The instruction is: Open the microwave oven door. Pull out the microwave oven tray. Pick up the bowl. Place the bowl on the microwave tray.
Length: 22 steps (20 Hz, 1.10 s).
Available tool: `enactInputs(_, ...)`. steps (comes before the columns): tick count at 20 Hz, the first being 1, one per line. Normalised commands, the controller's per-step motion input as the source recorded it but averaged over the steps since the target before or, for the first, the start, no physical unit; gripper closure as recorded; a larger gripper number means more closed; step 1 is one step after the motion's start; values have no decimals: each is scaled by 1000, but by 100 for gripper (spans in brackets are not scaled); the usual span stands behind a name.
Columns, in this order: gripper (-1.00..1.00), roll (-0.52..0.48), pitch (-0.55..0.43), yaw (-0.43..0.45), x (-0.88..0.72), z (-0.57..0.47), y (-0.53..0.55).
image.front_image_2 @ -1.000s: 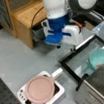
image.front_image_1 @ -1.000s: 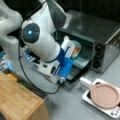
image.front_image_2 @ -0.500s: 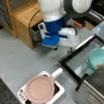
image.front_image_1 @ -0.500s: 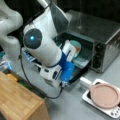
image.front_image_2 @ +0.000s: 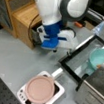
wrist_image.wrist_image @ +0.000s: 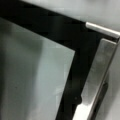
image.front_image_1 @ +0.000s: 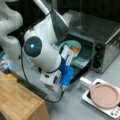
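Wrist view: only the microwave oven door [wrist_image.wrist_image: 37, 75] shows, its dark glass and metal frame close under the camera; no claw in it. In a front view the claw [image.front_image_2: 56, 49] hangs at the white-blue wrist block, just off the door's outer edge at about 9 o'clock of the oven; I cannot tell whether its fingers are spread or pressed together, and it carries nothing visible. The door [image.front_image_2: 85, 56] lies folded down flat, already open. Further back the bowl [image.front_image_2: 100, 56], mint green, sits at the mouth of the microwave oven [image.front_image_1: 100, 37] with something orange in it; whether the microwave oven tray is under it is unclear. Bowl looks light, stiff, smooth and likely slippery; the rim seems the place to pinch. On the bench [image.front_image_2: 13, 54] at 6 o'clock, a pink plate [image.front_image_2: 40, 89] on a white base.
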Motion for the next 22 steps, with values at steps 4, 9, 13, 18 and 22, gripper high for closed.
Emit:
enactInputs(4,-100,298,69,26,87,-140,-156)
enactInputs(9,-100,327,90,-19,50,-155,-183)
enactInputs(13,-100,306,60,-32,39,-167,-200)
enactInputs(18,-100,274,24,-14,69,-130,-164)
enactInputs(22,-100,256,24,-51,90,-68,-75)
